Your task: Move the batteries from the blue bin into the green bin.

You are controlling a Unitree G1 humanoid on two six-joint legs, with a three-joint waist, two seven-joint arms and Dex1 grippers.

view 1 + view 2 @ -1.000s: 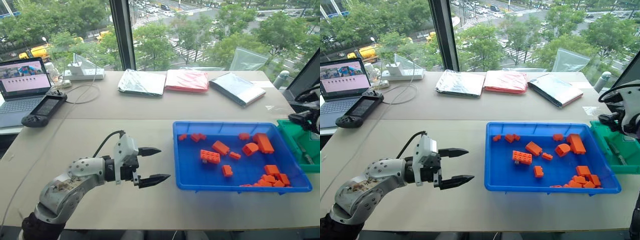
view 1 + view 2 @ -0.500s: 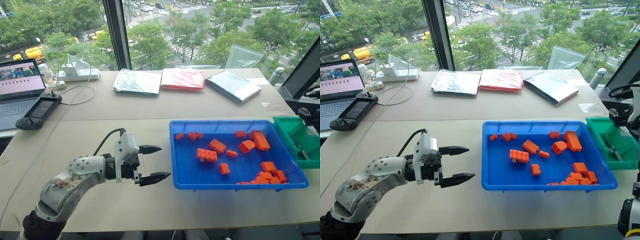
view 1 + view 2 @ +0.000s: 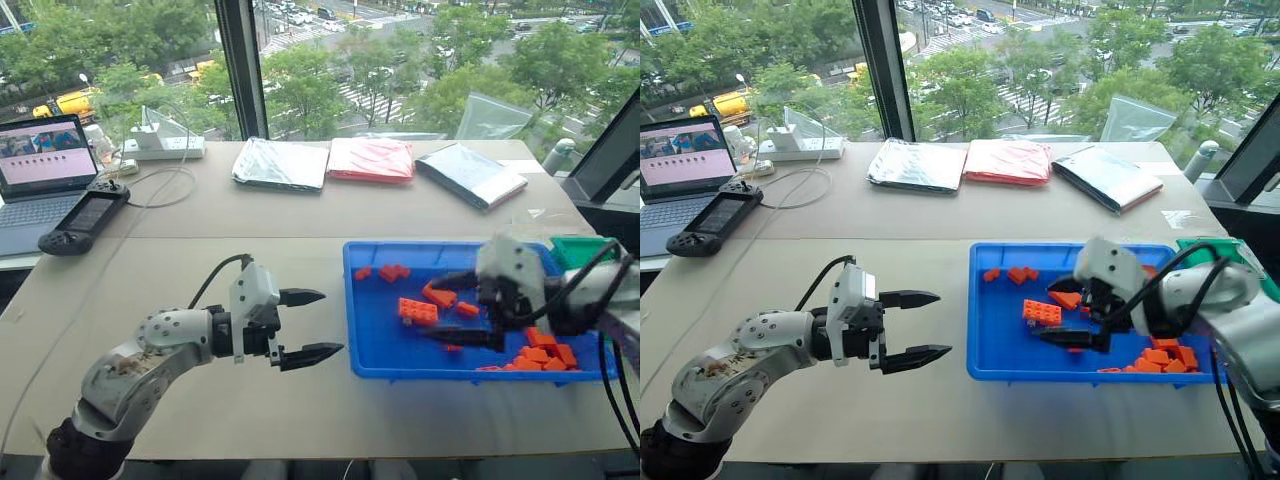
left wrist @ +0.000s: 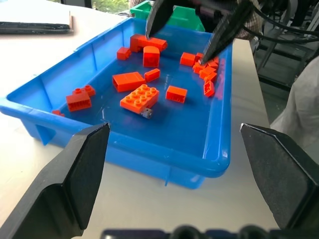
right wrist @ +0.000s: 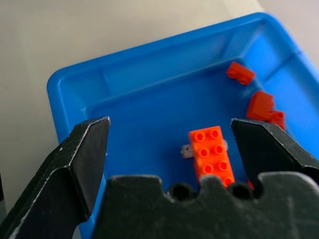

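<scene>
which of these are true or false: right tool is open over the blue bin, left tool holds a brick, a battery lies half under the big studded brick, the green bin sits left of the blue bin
1. The right tool is open over the blue bin. True.
2. The left tool holds a brick. False: it is open and empty, over the table beside the bin.
3. A battery lies partly under the studded brick. True.
4. The green bin sits left of the blue bin. False: it is on its right.

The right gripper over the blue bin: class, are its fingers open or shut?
Open. The right gripper hangs above the blue bin with its two black fingers spread wide, nothing between them.
</scene>
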